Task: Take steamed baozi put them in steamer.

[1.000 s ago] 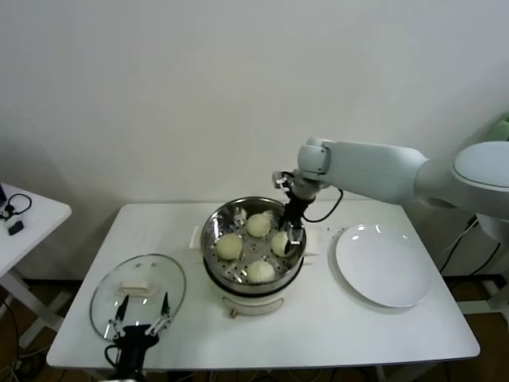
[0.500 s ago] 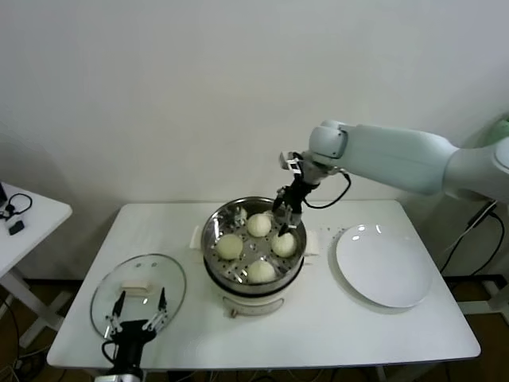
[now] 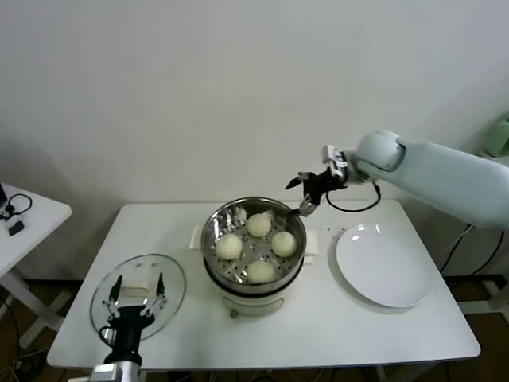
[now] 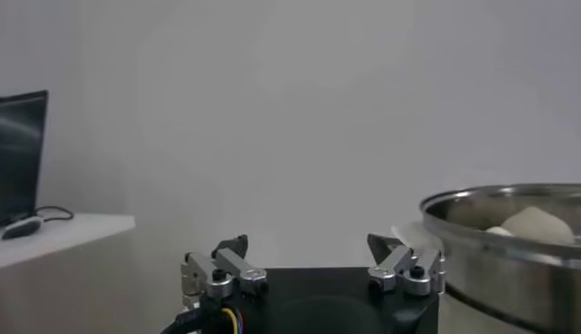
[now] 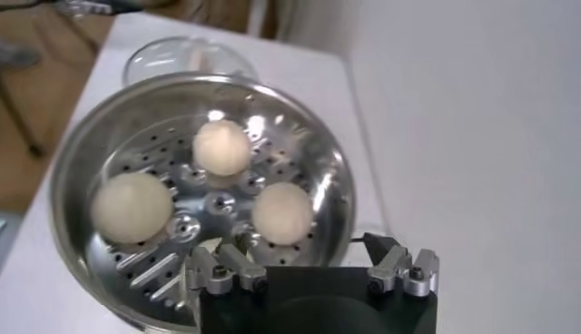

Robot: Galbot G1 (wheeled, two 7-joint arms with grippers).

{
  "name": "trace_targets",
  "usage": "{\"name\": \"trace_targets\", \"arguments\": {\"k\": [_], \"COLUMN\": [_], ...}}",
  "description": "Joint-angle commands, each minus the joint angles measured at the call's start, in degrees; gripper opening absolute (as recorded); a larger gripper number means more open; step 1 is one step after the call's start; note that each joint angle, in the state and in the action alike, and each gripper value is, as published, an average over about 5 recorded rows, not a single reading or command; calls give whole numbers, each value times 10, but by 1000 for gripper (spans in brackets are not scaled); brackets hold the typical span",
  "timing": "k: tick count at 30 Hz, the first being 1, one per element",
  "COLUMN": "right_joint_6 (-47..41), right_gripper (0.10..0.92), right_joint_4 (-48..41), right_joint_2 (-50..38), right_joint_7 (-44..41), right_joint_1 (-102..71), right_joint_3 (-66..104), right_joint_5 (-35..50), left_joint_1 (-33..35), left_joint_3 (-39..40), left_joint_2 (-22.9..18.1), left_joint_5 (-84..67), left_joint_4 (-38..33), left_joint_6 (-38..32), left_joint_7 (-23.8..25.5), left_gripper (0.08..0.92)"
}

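Note:
The steamer (image 3: 208, 232) stands at the table's middle, a shiny steel pot on a white base. Several cream-white baozi lie on its perforated tray, among them one at the back (image 3: 258, 225), one on the left (image 3: 230, 246) and one on the right (image 3: 283, 243). My right gripper (image 3: 303, 193) is open and empty, in the air above the steamer's far right rim. Its wrist view looks down on the steamer (image 5: 68, 172) with three baozi (image 5: 223, 147) showing beyond the gripper (image 5: 309, 254). My left gripper (image 3: 135, 291) is open and empty above the glass lid.
A round glass lid (image 3: 171, 274) lies at the table's front left. An empty flat white plate (image 3: 384, 265) lies right of the steamer. A small side table (image 3: 32, 213) stands at the far left. The left wrist view shows the steamer's wall (image 4: 490, 245).
My right gripper has risen out of the steamer and moved back and to the right, leaving the right-hand baozi on the tray. The left gripper has shifted slightly over the lid.

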Motion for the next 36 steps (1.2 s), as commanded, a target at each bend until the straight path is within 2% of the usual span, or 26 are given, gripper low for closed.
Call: {"name": "trace_targets", "arguments": {"k": [1,6,9,16,29,36], "right_joint_6": [30,63,71,125,207,238], "right_gripper": [823,823,823,823,823,823], "right_joint_4": [127,162,188,225,281,287], "right_joint_2": [-195,-193,-147,-6,245,288], "right_joint_7": [130,172,189,212,261,260], "right_joint_1": [-351,-581,-740,-962,-1128,-1177], "right_joint_3": [400,622,788,1008,1103,1107], "right_joint_5": [-86,-111,-132,-202,-256,-261], "left_joint_1": [-2,1,0,1,-7,-3], "left_joint_3": [1,2,-2,-12,-23,-38], "left_joint_2": [-1,-1,0,7,7,7], "left_joint_5": [19,-12,-6,-6,-15,-31], "left_joint_4": [-12,-17,-15,-12,-9,-8], "left_joint_6": [-9,6,6,6,15,15], "left_joint_7": [15,17,18,32,62,84], "left_gripper": [823,823,823,823,823,823]}}
